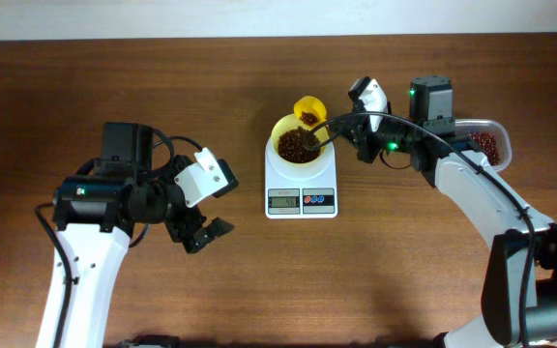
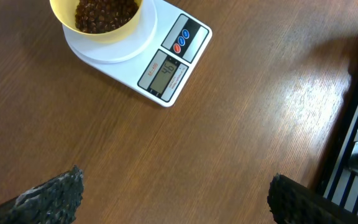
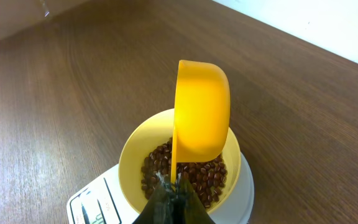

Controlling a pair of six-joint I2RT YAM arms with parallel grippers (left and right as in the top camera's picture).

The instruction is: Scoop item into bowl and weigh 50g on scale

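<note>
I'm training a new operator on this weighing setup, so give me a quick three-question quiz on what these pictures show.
1. True or false: the bowl holding beans sits on the scale.
2. Fill in: the left gripper hovers over the table with its jaws ___.
3. What holds the scoop over the bowl? A) the left gripper B) the right gripper C) nothing, it rests on the table

Key: 1 true; 2 open; 3 B.

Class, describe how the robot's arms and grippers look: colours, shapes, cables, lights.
Left arm and right arm: white curved shells, black joint housings, looping black cables, small green lights. Left gripper and right gripper: black bodies with white plates, black fingers, the left's rough-textured.
</note>
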